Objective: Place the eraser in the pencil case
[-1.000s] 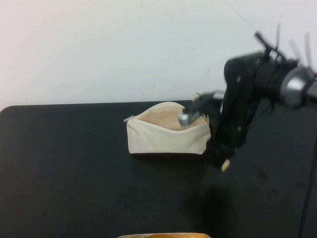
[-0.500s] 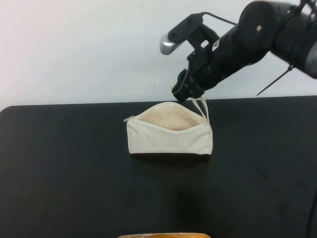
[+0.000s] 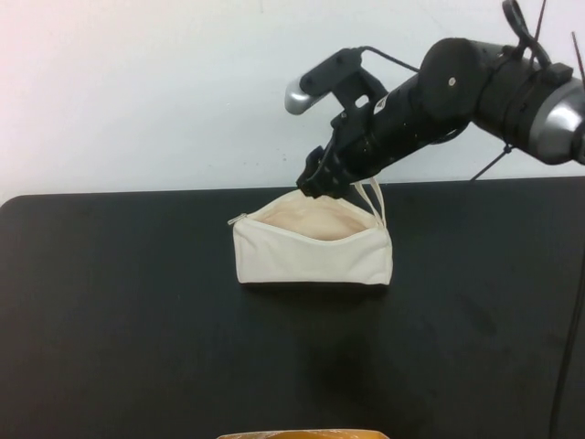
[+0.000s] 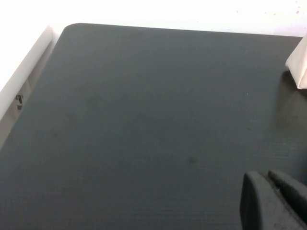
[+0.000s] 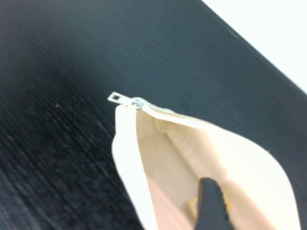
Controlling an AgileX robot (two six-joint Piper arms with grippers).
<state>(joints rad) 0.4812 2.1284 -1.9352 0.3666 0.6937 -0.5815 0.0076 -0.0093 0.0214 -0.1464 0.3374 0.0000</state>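
The cream-white pencil case (image 3: pixel 311 251) stands unzipped mid-table, mouth up, with its loop strap (image 3: pixel 373 197) at the right end. It also shows in the right wrist view (image 5: pixel 129 158), with the zip pull at one end. My right gripper (image 3: pixel 315 186) hangs just above the case's rear rim. In the right wrist view its dark fingers (image 5: pixel 211 203) point into the open mouth, spread wide above the pale yellow eraser (image 5: pixel 191 204), which peeks out on both sides. My left gripper (image 4: pixel 266 180) is shut and empty, held up near the table's front, out of the high view.
The black table (image 3: pixel 119 320) has a white wall behind it. An orange-yellow object (image 3: pixel 302 433) sits at the table's front edge. A corner of the case (image 4: pixel 300 72) shows in the left wrist view, with the table's rounded far corner (image 4: pixel 72 28).
My right arm swung up from low at the case's right end to above its rear rim, then shifted slightly left and lower. The case has not moved.
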